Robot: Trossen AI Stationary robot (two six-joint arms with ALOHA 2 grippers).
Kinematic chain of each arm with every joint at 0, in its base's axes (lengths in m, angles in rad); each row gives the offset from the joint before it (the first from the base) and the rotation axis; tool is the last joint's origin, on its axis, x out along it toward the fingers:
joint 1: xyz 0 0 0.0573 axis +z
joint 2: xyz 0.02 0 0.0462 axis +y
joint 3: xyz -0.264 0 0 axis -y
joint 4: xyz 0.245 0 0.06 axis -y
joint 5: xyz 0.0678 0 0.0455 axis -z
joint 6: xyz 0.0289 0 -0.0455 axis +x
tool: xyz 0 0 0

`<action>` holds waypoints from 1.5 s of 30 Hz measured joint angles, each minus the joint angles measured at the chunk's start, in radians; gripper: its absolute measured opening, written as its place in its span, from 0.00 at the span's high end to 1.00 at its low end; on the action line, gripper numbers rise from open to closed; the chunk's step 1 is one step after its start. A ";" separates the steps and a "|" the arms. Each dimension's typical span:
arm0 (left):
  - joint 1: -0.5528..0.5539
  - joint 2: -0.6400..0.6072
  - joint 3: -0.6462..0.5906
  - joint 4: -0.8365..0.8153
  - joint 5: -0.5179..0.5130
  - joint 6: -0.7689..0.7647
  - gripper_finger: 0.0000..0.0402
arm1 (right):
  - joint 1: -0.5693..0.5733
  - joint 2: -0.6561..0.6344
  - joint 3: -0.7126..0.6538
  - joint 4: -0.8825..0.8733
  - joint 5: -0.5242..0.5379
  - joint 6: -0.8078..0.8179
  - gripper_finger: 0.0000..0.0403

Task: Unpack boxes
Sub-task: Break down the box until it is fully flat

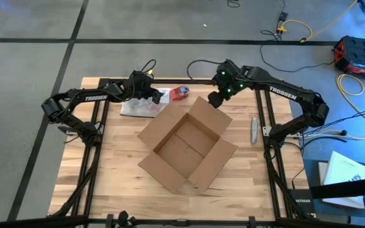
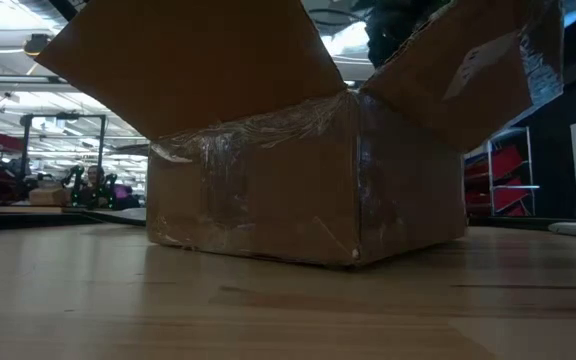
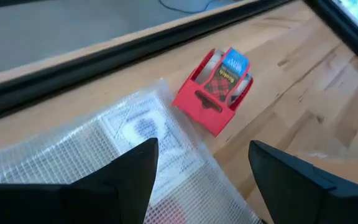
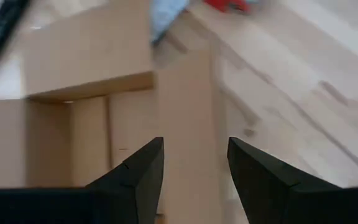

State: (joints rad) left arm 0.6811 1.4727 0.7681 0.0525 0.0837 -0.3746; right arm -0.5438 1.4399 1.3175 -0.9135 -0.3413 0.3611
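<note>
1. Standing open at mid-table, the cardboard box (image 1: 189,145) has its flaps spread and its inside looks empty; the plastic bag (image 1: 141,106) and tape dispenser (image 1: 181,93) lie beyond it.
2. Its long axis runs diagonally across the table.
3. The left gripper (image 3: 201,180) hangs parted, empty, over the bag.
4. The right gripper (image 4: 194,165) moves above a flap; jaws part-open, empty.
</note>
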 joint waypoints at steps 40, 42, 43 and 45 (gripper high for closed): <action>-0.358 -0.476 0.000 -0.292 0.142 -0.842 0.40 | -0.105 0.002 -0.247 0.573 -0.212 -0.059 0.59; -0.366 -0.476 0.000 -0.344 0.129 -0.816 0.40 | -0.104 0.002 -0.233 0.572 -0.187 -0.052 0.59; -0.369 -0.476 0.000 -0.358 0.113 -0.809 0.40 | -0.104 0.002 -0.230 0.572 -0.182 -0.046 0.59; -0.374 -0.475 -0.001 -0.386 0.081 -0.795 0.40 | -0.104 0.002 -0.223 0.572 -0.170 -0.033 0.59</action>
State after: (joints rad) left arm 0.3075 0.9973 0.7672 -0.3340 0.1646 -1.1692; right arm -0.6481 1.4414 1.0948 -0.3414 -0.5113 0.3278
